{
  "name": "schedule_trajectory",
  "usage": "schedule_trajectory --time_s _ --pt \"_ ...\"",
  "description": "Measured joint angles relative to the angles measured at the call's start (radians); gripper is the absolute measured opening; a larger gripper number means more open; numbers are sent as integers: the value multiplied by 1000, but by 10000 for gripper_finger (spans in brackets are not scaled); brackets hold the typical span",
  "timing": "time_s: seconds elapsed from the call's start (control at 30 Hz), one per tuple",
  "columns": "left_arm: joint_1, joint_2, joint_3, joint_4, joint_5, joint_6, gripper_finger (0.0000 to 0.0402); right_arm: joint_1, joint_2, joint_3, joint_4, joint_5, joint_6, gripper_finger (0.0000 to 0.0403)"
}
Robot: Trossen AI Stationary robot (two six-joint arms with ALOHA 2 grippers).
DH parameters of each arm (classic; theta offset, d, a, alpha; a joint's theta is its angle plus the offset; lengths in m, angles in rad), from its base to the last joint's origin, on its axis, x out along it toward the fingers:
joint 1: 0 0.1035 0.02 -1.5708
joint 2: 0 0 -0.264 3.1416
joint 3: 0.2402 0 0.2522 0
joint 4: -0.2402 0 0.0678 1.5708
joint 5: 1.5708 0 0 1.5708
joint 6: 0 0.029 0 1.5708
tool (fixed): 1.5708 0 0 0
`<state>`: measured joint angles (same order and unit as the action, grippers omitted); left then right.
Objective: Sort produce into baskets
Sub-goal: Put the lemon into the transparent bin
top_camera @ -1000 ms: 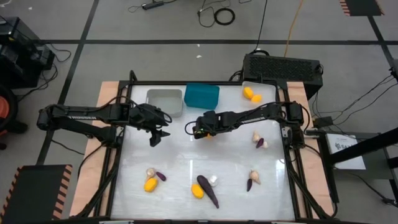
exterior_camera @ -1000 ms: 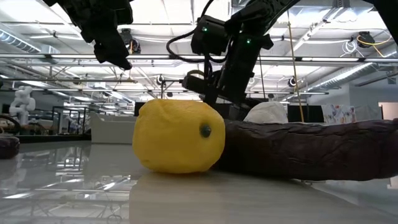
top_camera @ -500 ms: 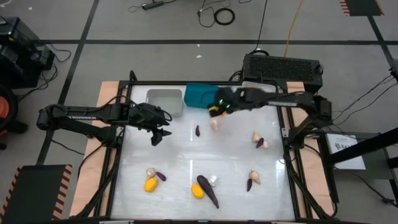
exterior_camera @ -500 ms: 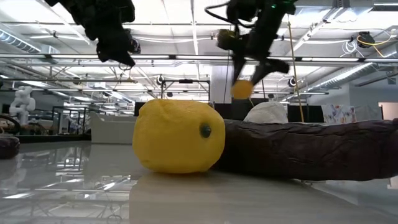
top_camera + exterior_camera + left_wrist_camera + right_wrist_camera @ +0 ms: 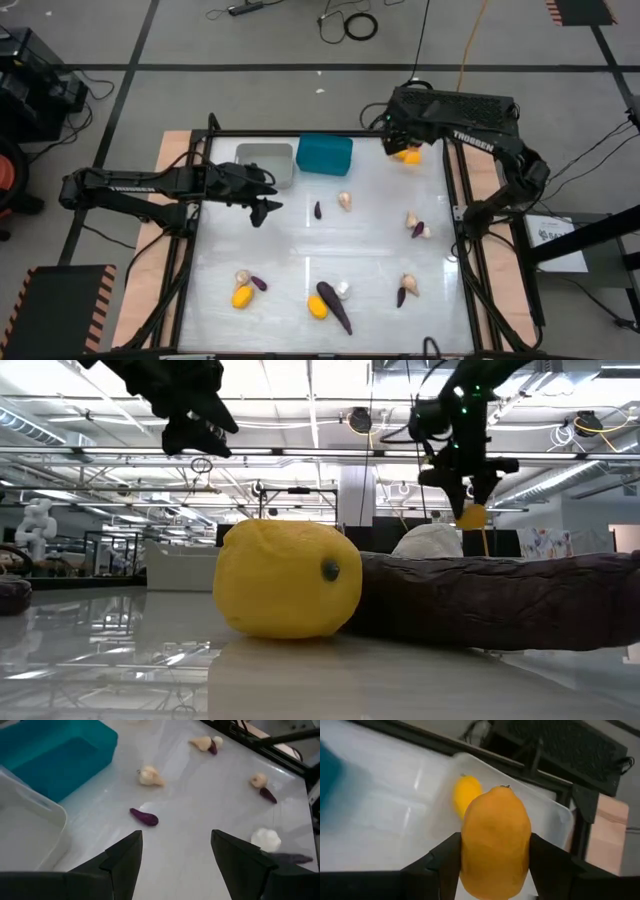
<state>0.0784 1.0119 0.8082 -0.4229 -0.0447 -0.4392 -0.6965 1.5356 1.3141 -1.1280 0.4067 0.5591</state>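
Orange fruit [image 5: 495, 842] pinched by right hand [image 5: 492, 862] above clear basket [image 5: 555, 810].

White "TROSSEN" lettering on right arm [image 5: 470, 137]; left arm [image 5: 130, 186] lettering similar, possibly same.

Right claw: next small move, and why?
Probably open and drop: the right claw holds an orange fruit above the clear tub, which already holds a yellow fruit. The left claw waits open.
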Motion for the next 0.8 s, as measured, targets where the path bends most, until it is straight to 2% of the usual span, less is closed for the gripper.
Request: schedule_trajectory --time_s 0.23,0.5,0.8 --pt "0 0 0 -2 -47 -62 244 -144 -2 -57 49 -14 -160 194" --pt "0 0 0 -3 -109 -80 244 -210 -2 -180 157 -23 -263 198" --pt "0 0 0 -4 -161 -79 244 -247 -2 -201 147 -23 -317 264"
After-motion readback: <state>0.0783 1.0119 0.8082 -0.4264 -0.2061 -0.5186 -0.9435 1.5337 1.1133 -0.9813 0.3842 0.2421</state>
